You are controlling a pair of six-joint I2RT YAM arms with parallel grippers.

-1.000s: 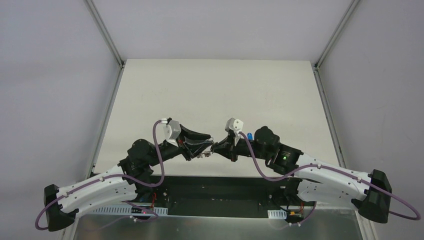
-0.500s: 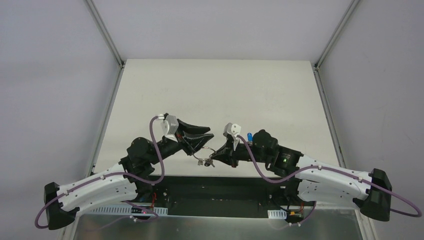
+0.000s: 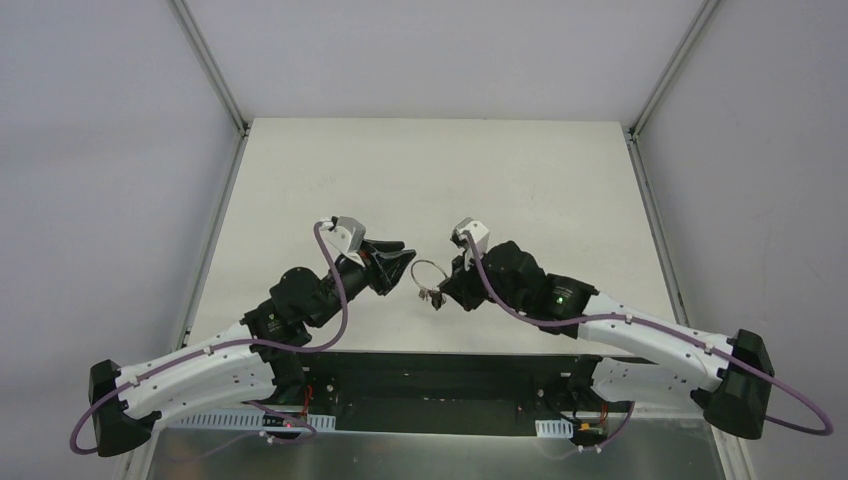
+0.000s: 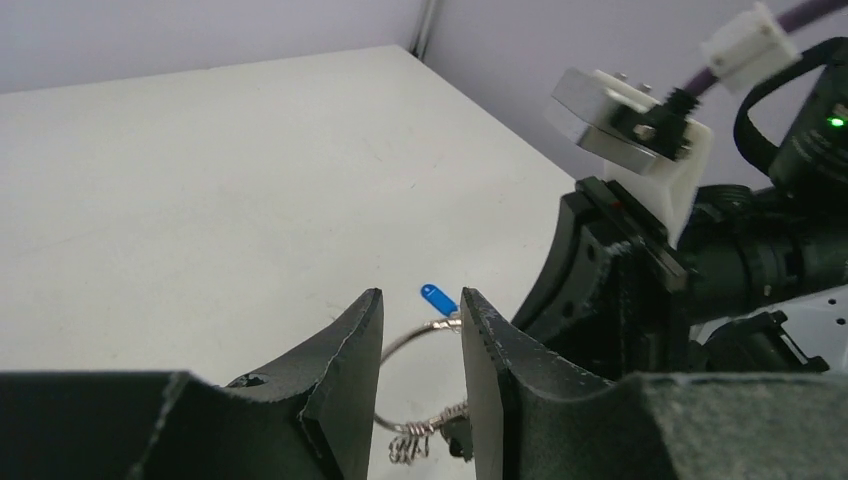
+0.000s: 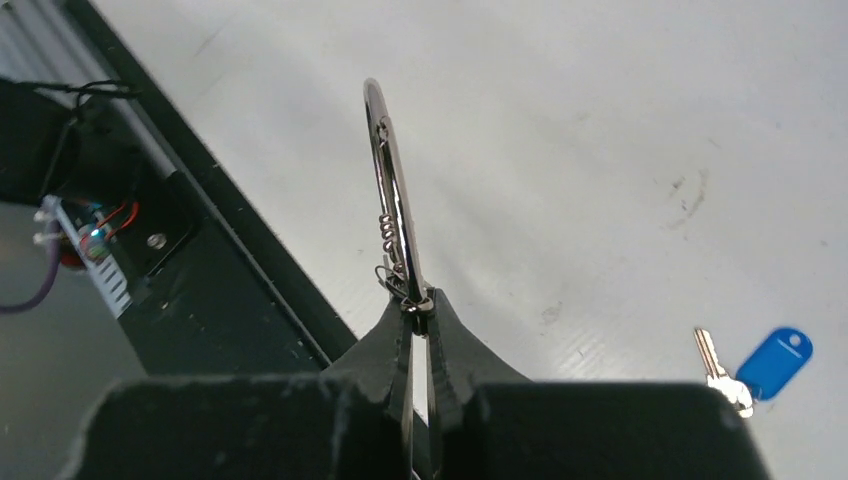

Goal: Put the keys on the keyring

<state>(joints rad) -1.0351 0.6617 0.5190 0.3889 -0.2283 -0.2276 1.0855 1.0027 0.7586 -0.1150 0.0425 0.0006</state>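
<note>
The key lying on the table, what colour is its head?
Bright blue. The key shows best in the right wrist view.

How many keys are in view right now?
2: the blue-headed key lies on the table beside the right tool, which grips the keyring. A black-headed key hangs on the keyring.

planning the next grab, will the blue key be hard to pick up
Probably fiddly: the blue key lies flat on the smooth table, so a push may just slide it. It looks small, light, and too flat to roll.
</note>
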